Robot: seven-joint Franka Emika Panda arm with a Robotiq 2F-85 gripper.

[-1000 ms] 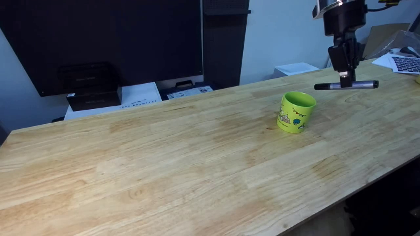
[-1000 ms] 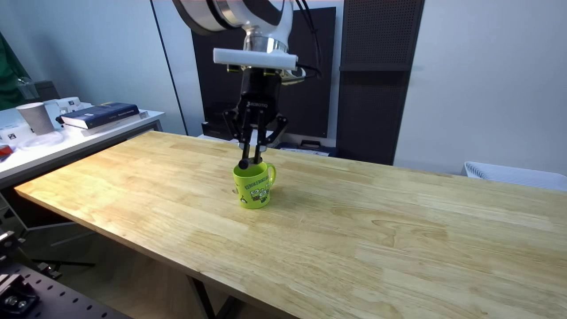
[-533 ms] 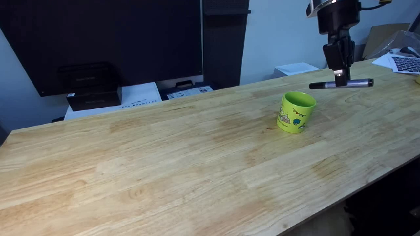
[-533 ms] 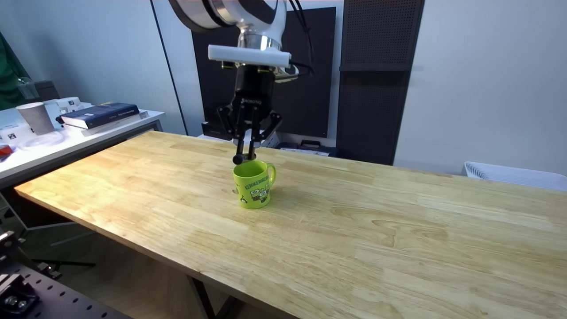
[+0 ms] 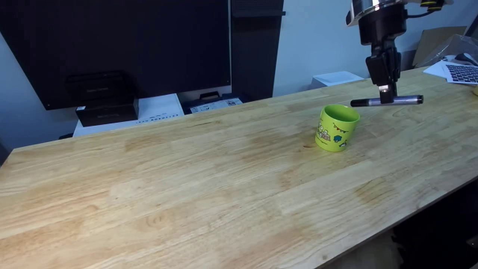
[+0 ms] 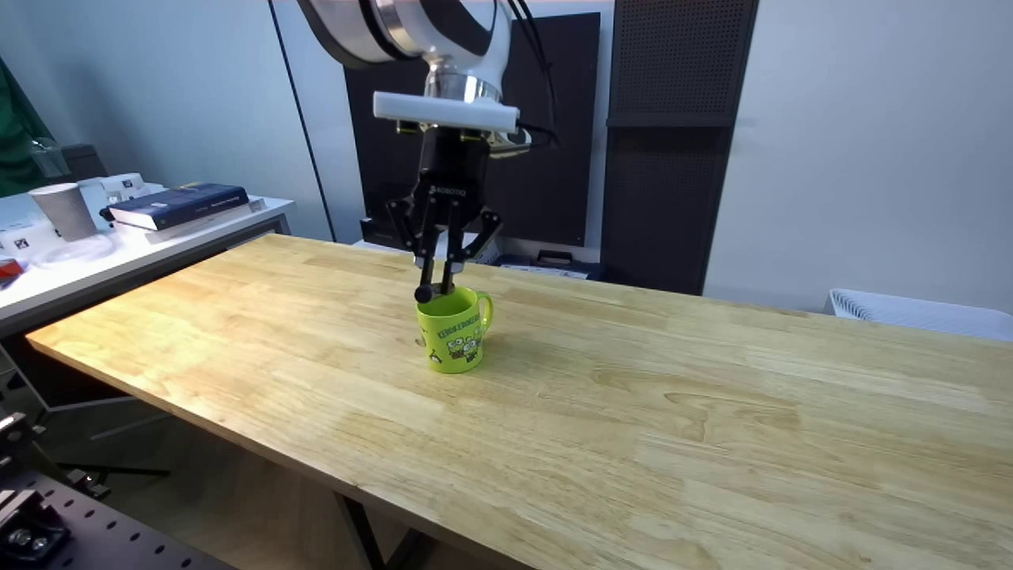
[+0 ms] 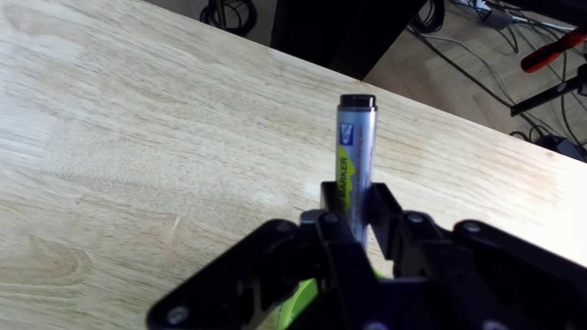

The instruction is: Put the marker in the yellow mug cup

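Note:
My gripper [image 5: 387, 99] is shut on the marker [image 5: 409, 99] around its middle and holds it nearly level above the table. The marker has a silver body and black ends; its cap end points toward the mug side. The yellow mug cup [image 5: 338, 130] stands upright, yellow-green with printed figures. In an exterior view the gripper [image 6: 436, 286] and the marker's dark end [image 6: 424, 294] overlap the back of the opening of the mug [image 6: 451, 340]. In the wrist view the marker [image 7: 355, 133] sticks out beyond the fingertips; the mug [image 7: 298, 302] is mostly hidden behind the gripper.
The wooden table [image 5: 168, 186] has its front edge well away from the mug. A laptop keyboard [image 5: 463, 73] lies at the far right. A white side table with a book [image 6: 178, 206] and a paper cup [image 6: 65, 212] stands apart. Cables [image 7: 477, 68] lie on the floor.
The gripper has moved left with the marker in both exterior views. Over the last half second it has come down a little. The mug has not moved.

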